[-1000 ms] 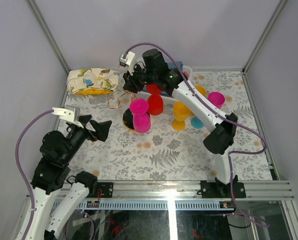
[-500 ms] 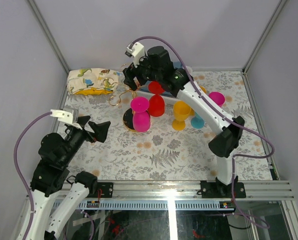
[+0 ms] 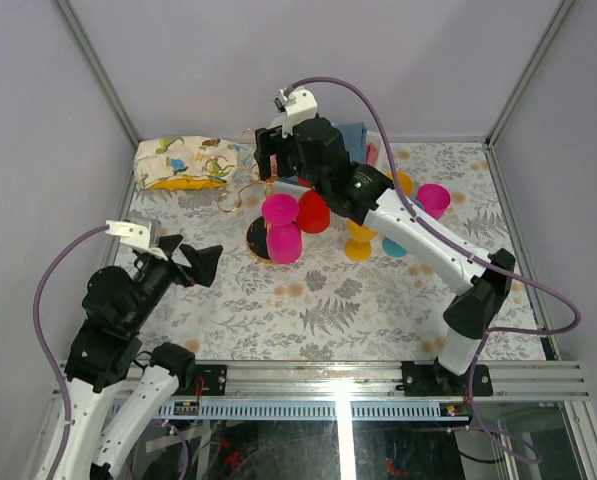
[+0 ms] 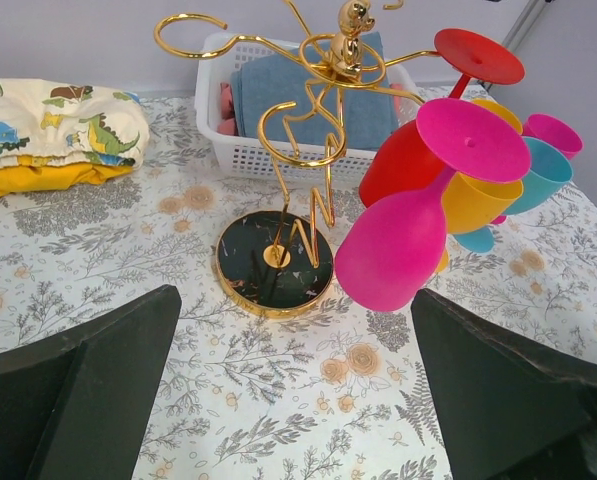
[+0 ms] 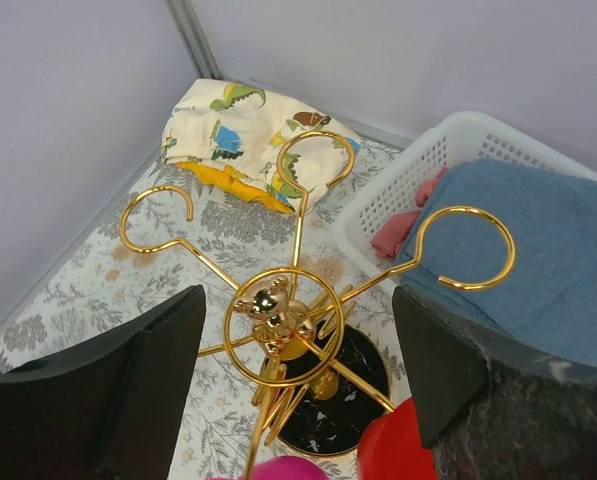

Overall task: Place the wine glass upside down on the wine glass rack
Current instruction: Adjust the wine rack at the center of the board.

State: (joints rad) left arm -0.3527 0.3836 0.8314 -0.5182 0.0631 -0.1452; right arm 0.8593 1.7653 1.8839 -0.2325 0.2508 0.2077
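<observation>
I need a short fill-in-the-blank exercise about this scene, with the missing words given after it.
1. The large folded cloth in the white basket is ___.
2. On the wine glass rack, the magenta wine glass hangs upside down beside a ___ one.
3. The right gripper hovers above the rack with its jaws ___.
4. The cream cloth beside the basket is printed with ___.
Missing words: blue; red; open; dinosaurs.

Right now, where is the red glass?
In the left wrist view, the red glass hangs upside down on the right side of the gold wine glass rack, just behind the hanging pink glass and near the white basket.
</observation>
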